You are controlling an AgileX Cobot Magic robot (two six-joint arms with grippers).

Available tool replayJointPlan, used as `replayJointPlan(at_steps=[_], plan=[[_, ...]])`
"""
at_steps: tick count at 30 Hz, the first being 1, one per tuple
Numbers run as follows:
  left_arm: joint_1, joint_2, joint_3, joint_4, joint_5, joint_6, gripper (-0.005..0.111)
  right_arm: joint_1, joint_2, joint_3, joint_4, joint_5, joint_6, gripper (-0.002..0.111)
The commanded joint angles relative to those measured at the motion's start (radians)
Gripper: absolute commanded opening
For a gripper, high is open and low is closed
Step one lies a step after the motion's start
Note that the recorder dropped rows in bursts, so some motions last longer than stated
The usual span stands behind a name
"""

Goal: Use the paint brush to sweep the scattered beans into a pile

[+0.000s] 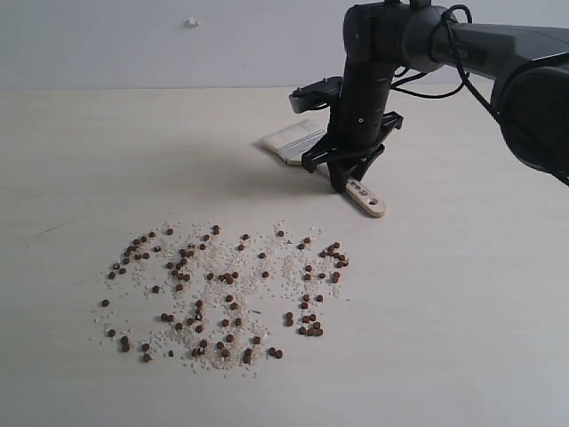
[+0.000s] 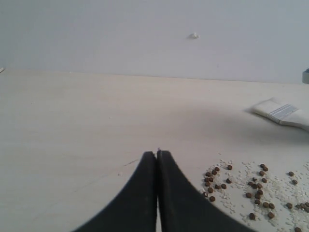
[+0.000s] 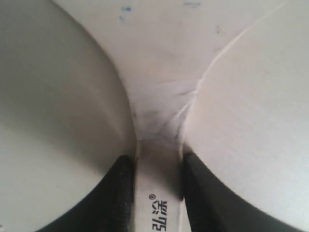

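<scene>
left hand (image 2: 157, 155) pressed shut, parked short of the spill, judged idle | beans (image 1: 222, 294) strewn across the near counter (image 1: 71, 160), unswept | paint brush (image 1: 298, 140) laid flat beyond them | right hand (image 1: 348, 181) narrowed onto its handle from above, sides pinched for lifting

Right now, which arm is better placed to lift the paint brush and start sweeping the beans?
Right. The right pincer straddles the handle of the paint brush on the table, flanking both sides. The left pincer is shut and sits well away, with the brush off across the table from it.
</scene>
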Motion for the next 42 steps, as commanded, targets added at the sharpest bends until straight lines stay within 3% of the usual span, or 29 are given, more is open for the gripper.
replayJointPlan(at_steps=[1, 11, 42], plan=[[0.001, -0.007, 0.003, 0.005, -0.001, 0.005, 0.000, -0.004, -0.004, 0.006, -0.085, -0.004, 0.052, 0.000], [0.001, -0.007, 0.003, 0.005, -0.001, 0.005, 0.000, -0.004, -0.024, 0.006, -0.127, -0.004, 0.050, 0.000], [0.001, -0.007, 0.003, 0.008, -0.017, 0.021, 0.000, -0.004, -0.138, 0.006, 0.000, -0.004, 0.006, 0.000]])
